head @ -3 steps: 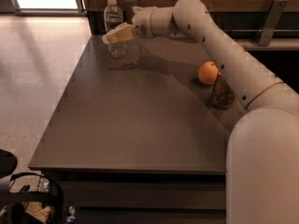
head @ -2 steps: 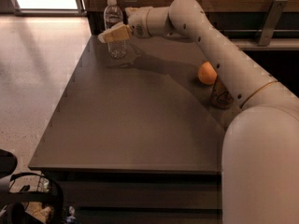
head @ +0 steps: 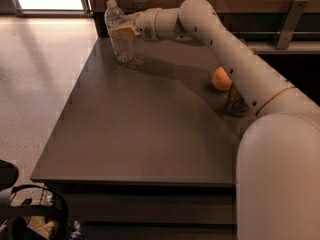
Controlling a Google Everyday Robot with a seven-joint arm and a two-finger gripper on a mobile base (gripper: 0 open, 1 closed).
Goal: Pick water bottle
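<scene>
I see the gripper point(head: 124, 31) at the bottle point(head: 114, 16), which leans left near the table's point(head: 130, 134) far-left corner. I can't tell its grip. The orange point(head: 221, 78) and can point(head: 236, 103) are well right. No label is readable.

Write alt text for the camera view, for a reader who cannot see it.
The white robot arm extends across a dark grey table, its end effector at mid-height of a tall clear plastic water bottle with white cap, tilted to the left at the far left corner. A round orange fruit and a short gold can sit near the right edge.
</scene>
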